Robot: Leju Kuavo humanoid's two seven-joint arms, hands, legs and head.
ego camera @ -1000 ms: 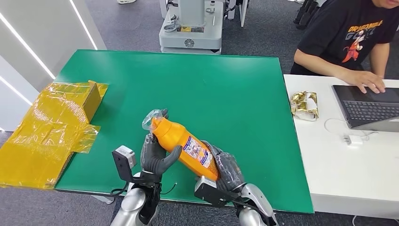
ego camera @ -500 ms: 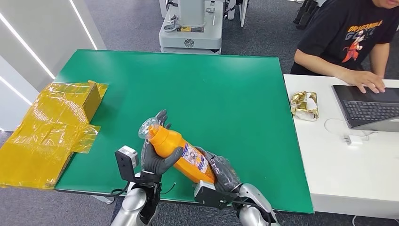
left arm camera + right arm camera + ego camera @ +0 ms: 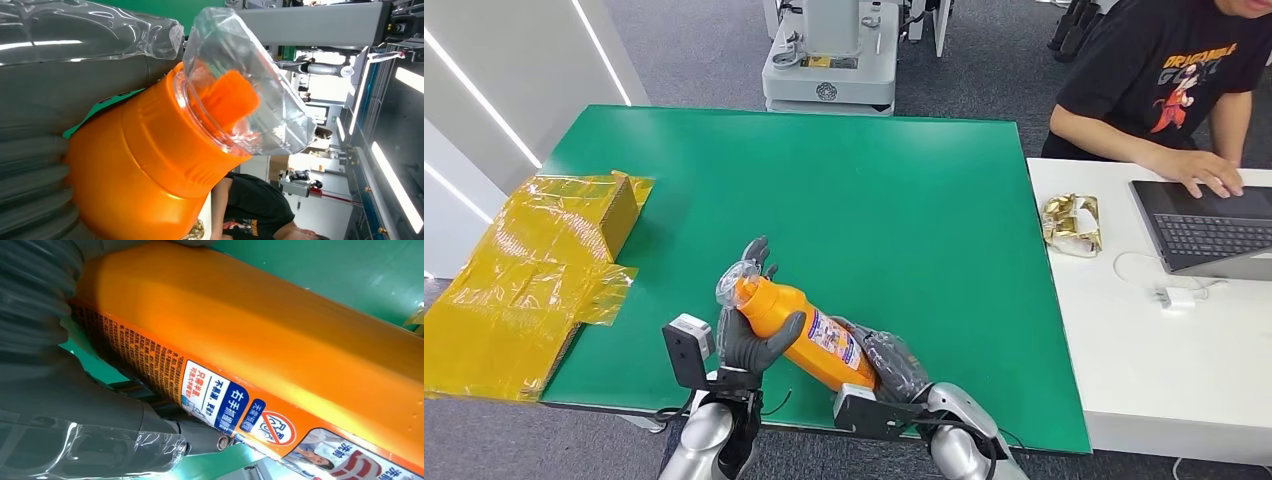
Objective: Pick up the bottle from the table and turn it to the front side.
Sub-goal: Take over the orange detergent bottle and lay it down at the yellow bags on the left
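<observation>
An orange bottle [image 3: 802, 328] with a clear cap [image 3: 733, 283] and a printed label lies tilted above the near edge of the green table [image 3: 874, 200]. My left hand [image 3: 749, 335] is open around its neck end, thumb across the orange body. My right hand [image 3: 894, 365] grips its base end. In the left wrist view the clear cap [image 3: 240, 90] over an orange nozzle and the bottle's shoulder [image 3: 150, 165] sit close to the camera. Close up in the right wrist view is the bottle's label side [image 3: 240, 405], with my dark fingers [image 3: 75, 395] beneath it.
A yellow plastic-wrapped box [image 3: 534, 270] lies at the table's left edge. A white table [image 3: 1164, 370] on the right carries a laptop [image 3: 1204, 225], a gold wrapper [image 3: 1071, 222] and a cable. A person [image 3: 1164, 90] sits there typing. A machine base [image 3: 829, 60] stands behind the green table.
My right hand has carried the bottle down and slightly left, closer to the table's near edge. Its cap end sits lower than before.
</observation>
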